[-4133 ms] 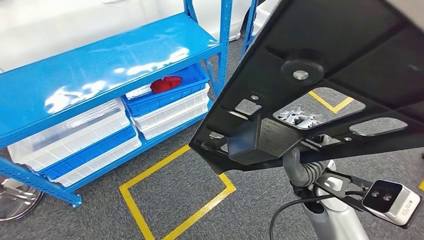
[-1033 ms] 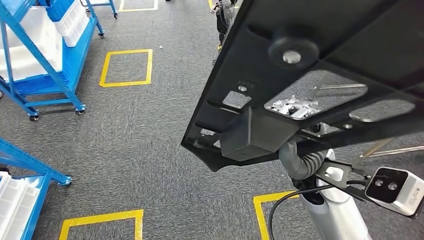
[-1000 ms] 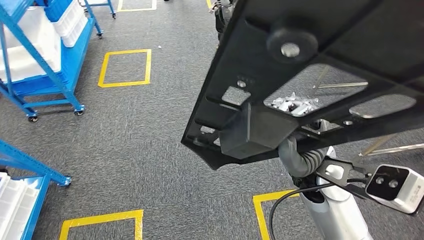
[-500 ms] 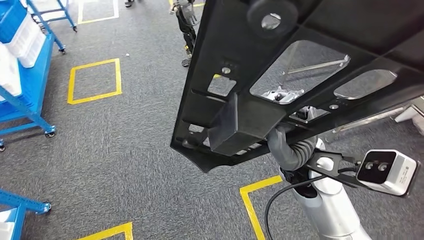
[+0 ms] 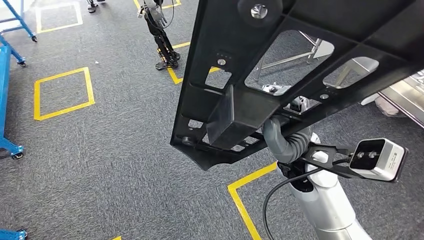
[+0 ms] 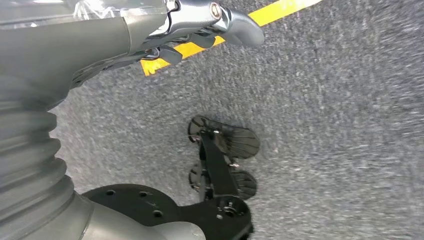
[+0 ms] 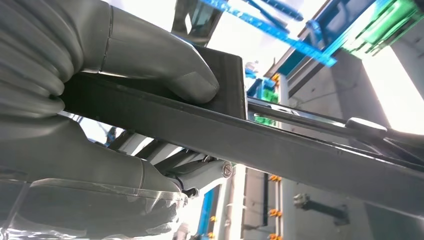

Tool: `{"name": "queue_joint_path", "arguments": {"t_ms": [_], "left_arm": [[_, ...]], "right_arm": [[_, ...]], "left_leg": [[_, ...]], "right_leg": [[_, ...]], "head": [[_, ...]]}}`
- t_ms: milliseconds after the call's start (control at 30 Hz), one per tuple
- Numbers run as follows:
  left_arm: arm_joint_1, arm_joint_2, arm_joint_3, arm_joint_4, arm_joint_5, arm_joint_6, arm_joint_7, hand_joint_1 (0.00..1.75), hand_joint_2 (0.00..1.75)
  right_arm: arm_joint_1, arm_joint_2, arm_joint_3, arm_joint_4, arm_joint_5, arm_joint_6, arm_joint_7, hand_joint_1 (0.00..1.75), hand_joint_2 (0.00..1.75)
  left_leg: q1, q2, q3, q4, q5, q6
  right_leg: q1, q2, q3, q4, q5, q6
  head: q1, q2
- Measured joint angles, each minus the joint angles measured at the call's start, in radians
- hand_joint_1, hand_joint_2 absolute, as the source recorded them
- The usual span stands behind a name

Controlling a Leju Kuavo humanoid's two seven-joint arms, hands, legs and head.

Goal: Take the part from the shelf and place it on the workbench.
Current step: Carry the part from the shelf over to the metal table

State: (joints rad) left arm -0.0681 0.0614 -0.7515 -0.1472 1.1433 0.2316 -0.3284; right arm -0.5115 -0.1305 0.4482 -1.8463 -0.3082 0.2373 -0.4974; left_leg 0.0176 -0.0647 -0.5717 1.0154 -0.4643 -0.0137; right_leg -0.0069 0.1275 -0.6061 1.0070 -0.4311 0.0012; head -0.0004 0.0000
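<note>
1. The right hand (image 7: 125, 100) grips the black part (image 5: 300, 75): its thumb (image 7: 165, 70) presses one face of the panel edge and its fingers (image 7: 200, 175) close on the other.
2. The part is held up close to the head camera, above the grey carpet (image 5: 100, 150).
3. The left hand (image 6: 200, 25) hangs over the floor, holding nothing, fingers loosely curled and apart.
4. Yellow tape squares (image 5: 62, 95) mark the carpet beyond.

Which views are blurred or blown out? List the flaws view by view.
Head view: sharp and evenly lit; the black part looms large, blocking much of the carpet. Left wrist view: carpet smeared by motion blur behind the left hand. Right wrist view: backlit, background blown out white, right hand and part dim.
</note>
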Motion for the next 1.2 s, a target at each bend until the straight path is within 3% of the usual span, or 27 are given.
{"name": "queue_joint_path", "arguments": {"t_ms": [33, 100, 133, 167, 233, 300, 333, 400, 433, 467, 533, 600, 633, 667, 700, 767, 833, 900, 967, 1033, 1100, 1133, 1167, 1200], "left_arm": [[-0.001, 0.000, -0.001, 0.000, 0.000, 0.000, 0.001, 0.00, 1.75], [0.001, 0.000, -0.005, 0.000, -0.001, 0.000, 0.000, 0.00, 1.75], [0.002, 0.000, -0.007, 0.000, -0.001, 0.000, 0.000, 0.00, 1.75], [0.003, 0.000, -0.009, 0.000, -0.001, -0.001, -0.002, 0.00, 1.75], [0.001, -0.001, -0.014, 0.000, -0.001, -0.003, -0.003, 0.00, 1.75], [0.000, -0.002, -0.019, 0.000, -0.002, -0.006, -0.005, 0.00, 1.75], [-0.001, -0.003, -0.020, 0.000, -0.002, -0.007, -0.006, 0.00, 1.75], [-0.004, -0.004, -0.022, 0.000, -0.002, -0.008, -0.006, 0.00, 1.75], [-0.006, -0.004, -0.022, 0.000, -0.002, -0.008, -0.007, 0.00, 1.75], [-0.006, -0.005, -0.023, 0.000, -0.002, -0.008, -0.007, 0.00, 1.75], [-0.004, -0.006, -0.023, 0.000, -0.002, -0.008, -0.007, 0.00, 1.75], [-0.001, -0.006, -0.024, 0.000, -0.002, -0.006, -0.005, 0.00, 1.75], [0.000, -0.006, -0.024, 0.000, -0.002, -0.004, -0.004, 0.00, 1.75], [0.001, -0.006, -0.024, 0.000, -0.002, -0.002, -0.002, 0.00, 1.75], [0.001, -0.006, -0.024, 0.000, -0.002, 0.001, 0.000, 0.00, 1.75], [0.002, -0.005, -0.025, 0.000, -0.002, 0.004, 0.003, 0.00, 1.75], [0.004, -0.005, -0.028, 0.000, -0.002, 0.005, 0.006, 0.00, 1.75], [0.002, -0.006, -0.030, 0.000, -0.002, 0.005, 0.006, 0.00, 1.75], [0.001, -0.008, -0.031, 0.000, 0.002, 0.006, 0.003, 0.00, 1.75], [0.002, -0.008, -0.032, 0.000, 0.006, 0.007, -0.002, 0.00, 1.75], [0.005, -0.008, -0.032, 0.000, 0.009, 0.008, -0.005, 0.00, 1.75], [0.005, -0.008, -0.032, 0.000, 0.009, 0.008, -0.007, 0.00, 1.75], [0.005, -0.008, -0.032, 0.000, 0.010, 0.008, -0.008, 0.00, 1.75], [0.003, -0.008, -0.033, 0.000, 0.010, 0.008, -0.009, 0.00, 1.75]], "right_arm": [[-0.001, 0.000, -0.003, 0.004, 0.000, 0.001, 0.000, 1.75, 1.75], [-0.002, 0.000, -0.015, 0.024, 0.000, -0.001, 0.005, 1.75, 1.75], [-0.003, 0.000, -0.022, 0.035, 0.000, -0.002, 0.009, 1.75, 1.75], [-0.002, 0.000, -0.026, 0.044, -0.001, -0.005, 0.012, 1.75, 1.75], [-0.004, 0.001, -0.029, 0.049, -0.002, -0.006, 0.014, 1.75, 1.75], [-0.009, 0.003, -0.031, 0.052, -0.004, -0.006, 0.017, 1.75, 1.75], [-0.010, 0.004, -0.031, 0.053, -0.004, -0.005, 0.019, 1.75, 1.75], [-0.011, 0.005, -0.033, 0.054, -0.005, -0.004, 0.022, 1.75, 1.75], [-0.013, 0.005, -0.034, 0.055, -0.005, -0.004, 0.024, 1.75, 1.75], [-0.015, 0.007, -0.035, 0.056, -0.005, -0.004, 0.026, 1.75, 1.75], [-0.018, 0.012, -0.036, 0.058, -0.006, -0.003, 0.028, 1.75, 1.75], [-0.018, 0.015, -0.035, 0.062, -0.007, -0.002, 0.030, 1.75, 1.75], [-0.018, 0.015, -0.035, 0.065, -0.008, -0.002, 0.031, 1.75, 1.75], [-0.018, 0.016, -0.035, 0.066, -0.008, -0.002, 0.031, 1.75, 1.75], [-0.018, 0.016, -0.035, 0.067, -0.009, -0.002, 0.031, 1.75, 1.75], [-0.019, 0.017, -0.035, 0.068, -0.010, -0.003, 0.032, 1.75, 1.75], [-0.019, 0.019, -0.035, 0.070, -0.011, -0.004, 0.033, 1.75, 1.75], [-0.019, 0.021, -0.036, 0.072, -0.011, -0.004, 0.034, 1.75, 1.75], [-0.020, 0.021, -0.036, 0.074, -0.010, -0.004, 0.032, 1.75, 1.75], [-0.021, 0.023, -0.036, 0.076, -0.008, -0.004, 0.028, 1.75, 1.75], [-0.019, 0.027, -0.032, 0.081, 0.000, -0.006, 0.027, 1.75, 1.75], [-0.017, 0.029, -0.030, 0.084, 0.006, -0.008, 0.026, 1.75, 1.75], [-0.016, 0.032, -0.027, 0.086, 0.011, -0.010, 0.025, 1.75, 1.75], [-0.016, 0.035, -0.024, 0.088, 0.015, -0.014, 0.024, 1.75, 1.75]], "left_leg": [[0.000, 0.012, 0.002, -0.005, 0.003, 0.007], [-0.005, 0.065, 0.004, -0.015, 0.008, 0.026], [-0.007, 0.096, 0.006, -0.020, 0.009, 0.034], [-0.010, 0.118, 0.007, -0.020, 0.007, 0.035], [-0.012, 0.138, 0.011, -0.019, 0.003, 0.030], [-0.017, 0.155, 0.015, -0.018, -0.002, 0.021], [-0.018, 0.164, 0.017, -0.019, -0.003, 0.016], [-0.017, 0.176, 0.022, -0.018, -0.009, 0.006], [-0.015, 0.160, 0.019, -0.008, -0.018, 0.000], [-0.013, 0.136, 0.006, 0.024, -0.039, -0.005], [-0.008, 0.083, -0.051, 0.150, -0.103, -0.013], [-0.006, 0.072, -0.112, 0.271, -0.141, -0.019], [-0.005, 0.071, -0.122, 0.283, -0.132, -0.020], [-0.003, 0.068, -0.111, 0.252, -0.103, -0.021], [0.000, 0.058, -0.084, 0.187, -0.062, -0.022], [0.010, 0.004, -0.027, 0.056, -0.007, -0.022], [0.012, -0.029, -0.008, 0.008, -0.001, -0.015], [0.009, -0.009, -0.008, 0.003, 0.002, -0.001], [0.010, 0.018, -0.004, -0.005, 0.006, 0.015], [0.006, 0.047, -0.002, -0.010, 0.007, 0.026], [0.000, 0.076, -0.002, -0.010, 0.005, 0.030], [-0.001, 0.090, -0.002, -0.010, 0.004, 0.031], [-0.003, 0.102, 0.000, -0.010, 0.003, 0.031], [-0.004, 0.114, 0.002, -0.010, 0.001, 0.030]], "right_leg": [[0.001, -0.017, -0.008, 0.015, -0.011, 0.005], [-0.002, -0.077, -0.087, 0.173, -0.077, 0.020], [-0.003, -0.110, -0.114, 0.229, -0.097, 0.028], [-0.006, -0.128, -0.119, 0.246, -0.096, 0.030], [0.000, -0.166, -0.036, 0.092, -0.034, 0.022], [0.009, -0.195, 0.011, 0.001, -0.010, 0.010], [0.013, -0.195, 0.013, -0.008, -0.012, 0.005], [0.010, -0.170, 0.013, -0.013, -0.007, -0.004], [0.007, -0.159, 0.015, -0.018, -0.004, -0.009], [0.003, -0.148, 0.018, -0.022, -0.001, -0.014], [0.001, -0.126, 0.020, -0.025, 0.001, -0.021], [0.001, -0.100, 0.020, -0.023, 0.001, -0.022], [0.001, -0.085, 0.020, -0.021, 0.000, -0.021], [0.000, -0.071, 0.021, -0.018, -0.001, -0.019], [-0.002, -0.057, 0.021, -0.014, -0.004, -0.016], [-0.004, -0.031, 0.016, -0.002, -0.009, -0.005], [-0.006, -0.008, 0.004, 0.004, -0.008, 0.008], [-0.009, 0.009, -0.003, 0.003, -0.003, 0.022], [-0.006, -0.033, -0.021, 0.034, -0.023, 0.030], [-0.004, -0.097, -0.075, 0.147, -0.082, 0.033], [-0.006, -0.117, -0.138, 0.275, -0.130, 0.036], [-0.007, -0.120, -0.148, 0.297, -0.129, 0.035], [-0.006, -0.123, -0.137, 0.277, -0.110, 0.034], [-0.006, -0.131, -0.104, 0.216, -0.077, 0.031]], "head": [[0.003, 0.000], [0.009, 0.000], [0.012, 0.000], [0.012, 0.000], [0.013, 0.000], [0.012, 0.000], [0.011, 0.000], [0.011, 0.000], [0.011, 0.000], [0.010, 0.000], [0.007, 0.000], [0.004, 0.000], [0.004, 0.000], [0.004, 0.000], [0.004, 0.000], [0.004, 0.000], [0.004, 0.000], [0.004, 0.000], [0.009, 0.000], [0.016, 0.000], [0.017, 0.000], [0.017, 0.000], [0.017, 0.000], [0.017, 0.000]]}}
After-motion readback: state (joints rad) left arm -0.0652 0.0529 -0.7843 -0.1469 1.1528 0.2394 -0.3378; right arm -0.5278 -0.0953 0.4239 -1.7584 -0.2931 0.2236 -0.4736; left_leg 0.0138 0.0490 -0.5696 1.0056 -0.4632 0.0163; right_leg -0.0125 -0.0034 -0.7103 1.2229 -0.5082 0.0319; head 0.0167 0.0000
